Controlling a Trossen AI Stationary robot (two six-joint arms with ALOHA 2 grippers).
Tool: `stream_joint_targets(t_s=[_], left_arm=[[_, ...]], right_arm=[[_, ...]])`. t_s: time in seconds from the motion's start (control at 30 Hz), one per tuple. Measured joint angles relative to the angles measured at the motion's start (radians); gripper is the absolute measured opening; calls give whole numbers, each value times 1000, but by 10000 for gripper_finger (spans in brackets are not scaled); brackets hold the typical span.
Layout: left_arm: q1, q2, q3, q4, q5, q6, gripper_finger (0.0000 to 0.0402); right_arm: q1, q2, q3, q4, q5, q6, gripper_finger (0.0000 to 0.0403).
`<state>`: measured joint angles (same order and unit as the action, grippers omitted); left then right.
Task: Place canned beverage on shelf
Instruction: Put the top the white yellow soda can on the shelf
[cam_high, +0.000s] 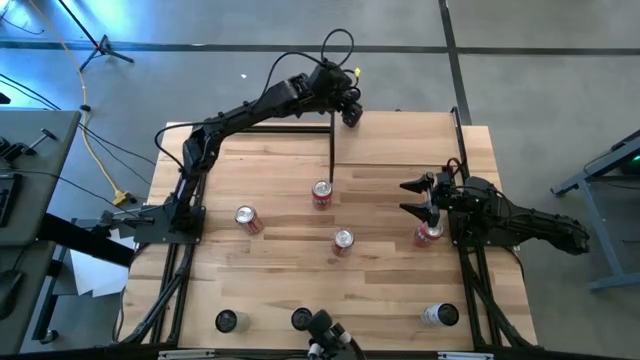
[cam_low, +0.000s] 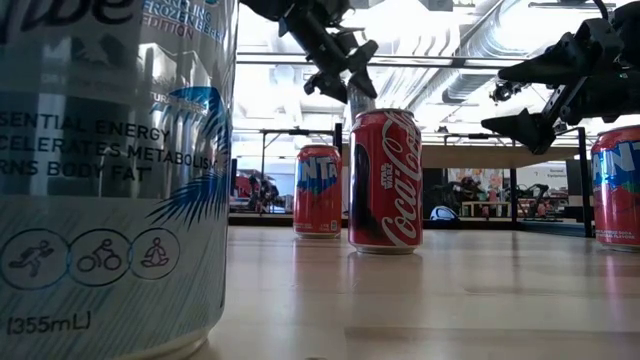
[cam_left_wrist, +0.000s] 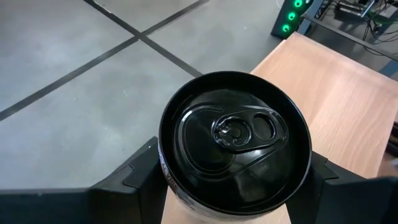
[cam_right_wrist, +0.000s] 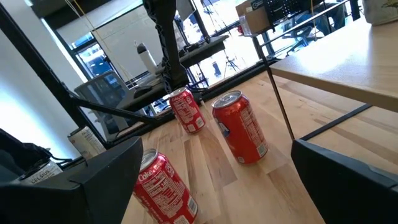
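Observation:
A can with a black top (cam_left_wrist: 235, 137) sits between the fingers of my left gripper (cam_high: 350, 112), which is shut on it at the far left corner of the shelf (cam_high: 400, 135). The shelf is a pale wood board on thin black uprights (cam_high: 332, 150). In the left wrist view the can hangs over the board's edge (cam_left_wrist: 348, 93), with floor beyond. My right gripper (cam_high: 418, 197) waits open at the table's right side, level, just beyond a red can (cam_high: 428, 235) and touching nothing. My left gripper pinches the can's side wall (cam_left_wrist: 164, 169) just under the top rim, one finger (cam_left_wrist: 134, 177) on each side. The fingers slant down at it from the table's near left. The can stands upright with its top up; its bottom is hidden.
Three red cans (cam_high: 321, 192) (cam_high: 247, 218) (cam_high: 343, 241) stand upright mid-table. Three more cans (cam_high: 227, 320) (cam_high: 301, 318) (cam_high: 440, 315) stand along the near edge. A large silver can (cam_low: 110, 170) fills the low view's left.

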<state>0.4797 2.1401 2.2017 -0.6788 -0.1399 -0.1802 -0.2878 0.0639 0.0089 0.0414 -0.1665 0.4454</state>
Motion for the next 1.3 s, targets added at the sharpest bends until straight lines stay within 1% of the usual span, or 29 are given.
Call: stream_joint_targets(t_s=[0.1, 0.4, 0.73, 0.87, 1.07, 1.3], left_arm=[[-3, -1, 6, -13, -8, 0, 212], [-11, 4, 79, -144, -44, 6, 220], [-2, 4, 80, -132, -45, 8, 227], [9, 4, 80, -119, -17, 9, 228], [11, 4, 80, -119, -14, 9, 230], [9, 4, 80, -119, -11, 9, 263]], right_arm=[[0, 0, 0, 0, 0, 0, 399], [0, 0, 0, 0, 0, 0, 399], [0, 0, 0, 0, 0, 0, 399], [0, 0, 0, 0, 0, 0, 399], [0, 0, 0, 0, 0, 0, 399], [0, 0, 0, 0, 0, 0, 399]])
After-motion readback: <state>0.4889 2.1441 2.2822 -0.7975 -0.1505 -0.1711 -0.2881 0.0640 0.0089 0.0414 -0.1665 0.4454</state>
